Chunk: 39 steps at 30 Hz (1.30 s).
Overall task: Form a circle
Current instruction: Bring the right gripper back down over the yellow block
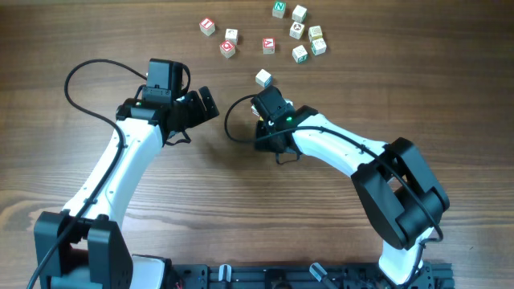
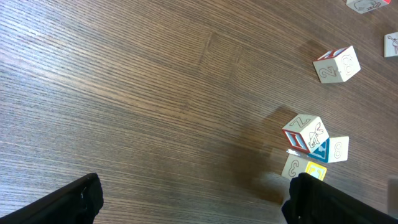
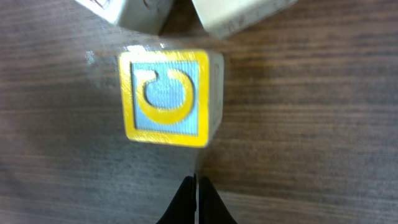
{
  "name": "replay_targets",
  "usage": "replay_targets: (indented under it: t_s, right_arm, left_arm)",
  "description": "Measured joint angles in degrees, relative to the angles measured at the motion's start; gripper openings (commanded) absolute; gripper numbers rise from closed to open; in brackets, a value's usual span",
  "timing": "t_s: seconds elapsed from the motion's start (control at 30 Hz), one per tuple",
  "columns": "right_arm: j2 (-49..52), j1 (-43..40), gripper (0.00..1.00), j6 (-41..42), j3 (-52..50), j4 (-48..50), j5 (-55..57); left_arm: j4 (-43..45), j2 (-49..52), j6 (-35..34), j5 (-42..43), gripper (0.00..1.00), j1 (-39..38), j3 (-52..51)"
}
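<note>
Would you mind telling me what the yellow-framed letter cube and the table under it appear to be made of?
The yellow-framed letter cube: probably wood, pale bare sides, glossy painted yellow-and-blue face catching glare. The table: brown wood grain in long streaks, slight sheen; could be veneer or laminate rather than solid wood.

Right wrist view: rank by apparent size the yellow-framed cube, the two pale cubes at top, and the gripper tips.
1. yellow-framed cube, clearly largest.
2. right pale cube, left pale cube, shut right gripper: all cropped by the frame, slivers too alike to rank.
</note>
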Motion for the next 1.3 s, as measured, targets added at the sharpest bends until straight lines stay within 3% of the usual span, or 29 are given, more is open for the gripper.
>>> replay_targets:
  t_s: [0.37,1.07,1.3]
  right_arm:
    - [0.63,0.00,0.04,-0.26,0.00,4.72,2.60]
    - [0.61,1.11,0.05,-0.28,0.00,3.78,0.11]
    - [-1.75,1.97,0.05,-0.94,-0.04,11.06,0.17]
  left_arm:
    - [0.00,0.00,0.00,0.00,1.00,0.00,0.00]
    - [0.00,0.00,0.00,0.00,1.00,0.00,0.00]
    - [0.00,0.00,0.00,0.00,1.00,0.00,0.00]
